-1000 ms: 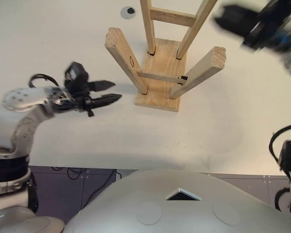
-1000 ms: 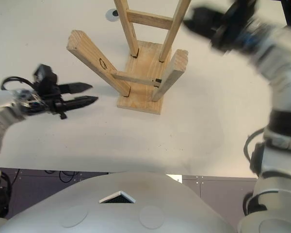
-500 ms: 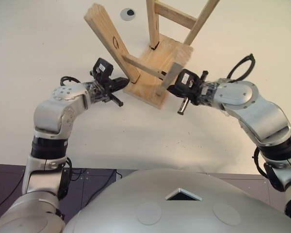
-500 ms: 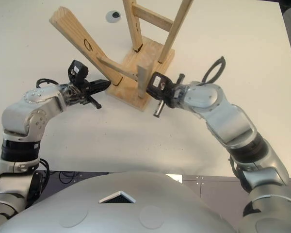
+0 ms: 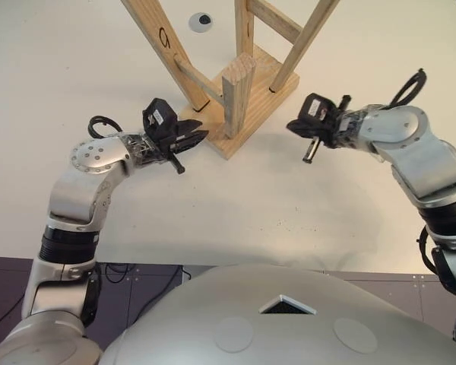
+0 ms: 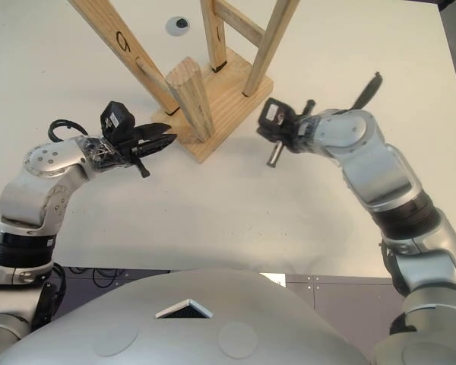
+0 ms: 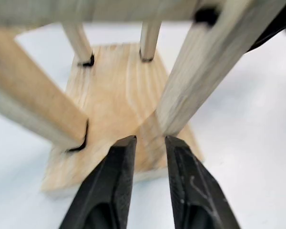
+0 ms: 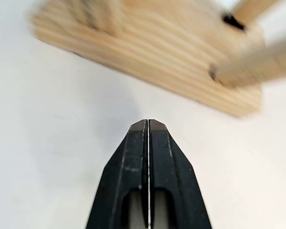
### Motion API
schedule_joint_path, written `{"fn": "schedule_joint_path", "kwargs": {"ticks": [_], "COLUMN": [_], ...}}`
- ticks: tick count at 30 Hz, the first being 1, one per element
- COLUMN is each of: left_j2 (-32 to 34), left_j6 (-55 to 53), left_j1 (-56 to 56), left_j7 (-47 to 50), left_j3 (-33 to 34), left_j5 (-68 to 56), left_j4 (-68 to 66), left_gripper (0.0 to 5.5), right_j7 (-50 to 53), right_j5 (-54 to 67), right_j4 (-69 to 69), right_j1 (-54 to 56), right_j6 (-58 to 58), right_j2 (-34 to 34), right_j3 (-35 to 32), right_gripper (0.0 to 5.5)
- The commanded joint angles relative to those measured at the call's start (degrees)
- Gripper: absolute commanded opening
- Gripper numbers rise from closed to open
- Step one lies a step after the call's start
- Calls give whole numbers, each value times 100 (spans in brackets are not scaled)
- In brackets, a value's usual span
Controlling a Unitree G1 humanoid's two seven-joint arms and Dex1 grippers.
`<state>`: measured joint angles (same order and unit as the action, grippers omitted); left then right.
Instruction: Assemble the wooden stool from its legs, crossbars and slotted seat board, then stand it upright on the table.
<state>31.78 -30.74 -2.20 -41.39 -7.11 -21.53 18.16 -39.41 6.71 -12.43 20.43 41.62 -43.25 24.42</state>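
Left end effector (image 5: 200, 138) slightly spread, tips at near corner of seat board (image 5: 257, 110); right end effector (image 5: 291, 125) pressed together, just beside board's right edge. Stool (image 5: 235, 91) inverted on tabletop (image 5: 235, 205), legs up.

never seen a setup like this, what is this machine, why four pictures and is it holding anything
It is a humanoid robot with two arms, each ending in two black fingers. The two wide pictures come from cameras in its head, side by side, looking down over its arms at a white table. The two close-ups come from a camera on each wrist, looking along that arm's fingers.

On the table is a wooden stool, upside down. Its seat board lies flat and its legs point up, joined by crossbars.

The left arm's fingers are slightly apart at the board's near corner, with nothing between them. The right arm's fingers are shut on nothing, beside the board's right side.
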Motion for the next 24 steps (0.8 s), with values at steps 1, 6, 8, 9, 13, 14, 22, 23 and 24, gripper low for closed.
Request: {"fn": "schedule_joint_path", "kwargs": {"ticks": [1,6,8,9,13,14,22,23,24], "left_j2": [-367,-764,-934,-1019,-1308,-1342,-1311,-1211,-1049], "left_j6": [68,202,291,360,571,596,-129,-297,-475], "left_j1": [35,-96,-172,-214,-253,-254,-70,-27,23], "left_j7": [266,706,816,910,893,858,-84,-273,-494], "left_j3": [-306,-426,-449,-483,-446,-419,-34,77,211], "left_j5": [162,474,562,661,626,597,-605,-873,-1143], "left_j4": [92,-252,-424,-561,-855,-925,-740,-617,-493], "left_gripper": [177,246,246,227,168,143,118,118,118], "right_j7": [109,31,14,17,69,68,-587,-876,-1266], "right_j5": [-220,-349,-401,-424,-494,-516,56,263,551], "right_j4": [709,1007,1062,1084,1328,1396,1820,1819,1786], "right_j1": [101,141,127,119,184,203,458,476,477], "right_j6": [-262,-435,-516,-564,-801,-850,-1066,-1047,-958], "right_j2": [174,311,353,368,423,433,586,530,429], "right_j3": [-204,-303,-297,-288,-378,-406,-1075,-1175,-1304], "right_gripper": [0,0,0,0,0,0,0,0,0]}}
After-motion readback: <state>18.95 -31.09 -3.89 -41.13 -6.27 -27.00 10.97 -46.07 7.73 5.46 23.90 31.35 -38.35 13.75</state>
